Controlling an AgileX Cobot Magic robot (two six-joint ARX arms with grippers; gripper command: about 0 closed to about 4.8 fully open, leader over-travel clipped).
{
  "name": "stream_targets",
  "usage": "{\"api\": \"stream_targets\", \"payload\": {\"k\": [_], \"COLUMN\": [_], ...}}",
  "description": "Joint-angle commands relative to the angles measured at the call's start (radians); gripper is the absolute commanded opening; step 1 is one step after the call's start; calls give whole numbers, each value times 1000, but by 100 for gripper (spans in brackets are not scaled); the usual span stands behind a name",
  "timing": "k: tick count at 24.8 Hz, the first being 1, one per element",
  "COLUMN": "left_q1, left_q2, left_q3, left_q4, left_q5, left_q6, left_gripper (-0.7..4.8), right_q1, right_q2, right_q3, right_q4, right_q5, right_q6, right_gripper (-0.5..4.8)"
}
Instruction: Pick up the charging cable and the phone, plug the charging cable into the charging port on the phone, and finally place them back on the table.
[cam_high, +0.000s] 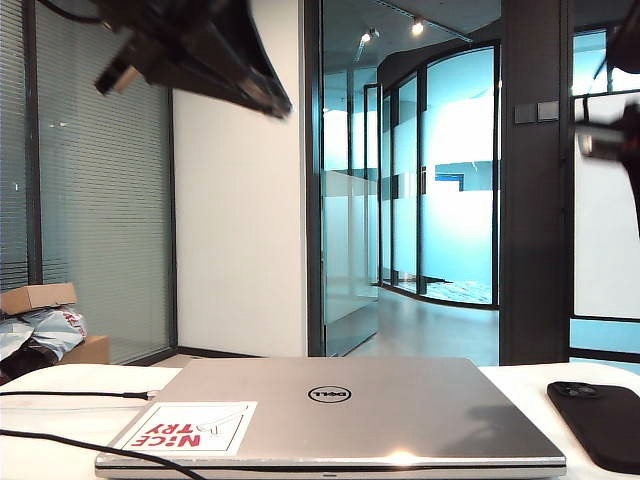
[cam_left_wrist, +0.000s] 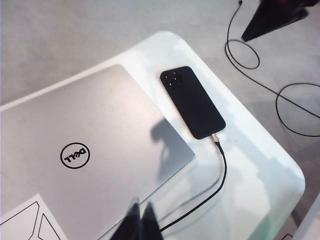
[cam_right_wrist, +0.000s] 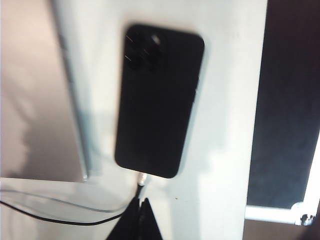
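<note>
The black phone (cam_left_wrist: 192, 102) lies flat on the white table (cam_left_wrist: 250, 165) beside the laptop, camera bump up. The charging cable (cam_left_wrist: 220, 170) runs across the table, and its silver connector (cam_left_wrist: 215, 137) sits in the charging port on the phone's short edge. My left gripper (cam_left_wrist: 141, 206) is shut and empty, high over the laptop's edge. My right gripper (cam_right_wrist: 140, 201) is also shut and holds nothing; it hangs above the cable just past the connector (cam_right_wrist: 142, 179) and phone (cam_right_wrist: 157, 100). The exterior view shows the phone (cam_high: 600, 425) at the right.
A closed silver Dell laptop (cam_high: 330, 415) fills the table's middle. A second black cord with a dark plug (cam_high: 100, 394) lies at the left. The table's rounded corner (cam_left_wrist: 295, 182) is close to the phone. Loose cables (cam_left_wrist: 280, 100) lie on the floor beyond.
</note>
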Motion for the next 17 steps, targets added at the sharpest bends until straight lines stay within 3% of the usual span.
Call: {"api": "stream_targets", "payload": {"k": [1, 4, 8, 11, 15, 17], "left_q1": [13, 14, 14, 14, 14, 14], "left_q2": [-60, -92, -125, -141, -196, -222], "left_q3": [3, 3, -1, -21, -109, -161], "left_q4": [-8, -18, -63, -92, -57, 8], "left_q5": [2, 1, -3, -3, -3, -3], "left_q6": [3, -4, -8, -6, -3, 2], "left_gripper": [-6, -6, -6, -6, -6, -6], "right_q1": [6, 7, 7, 7, 7, 7], "right_q2": [-130, -245, -461, -665, -837, -942], "right_q3": [-2, -37, -218, -452, -600, -680], "right_q4": [69, 153, 337, 463, 395, 464], "right_q5": [24, 16, 13, 13, 6, -18], "right_q6": [3, -8, -24, -27, -18, -24], "right_gripper": [-7, -7, -7, -6, -6, -6]}}
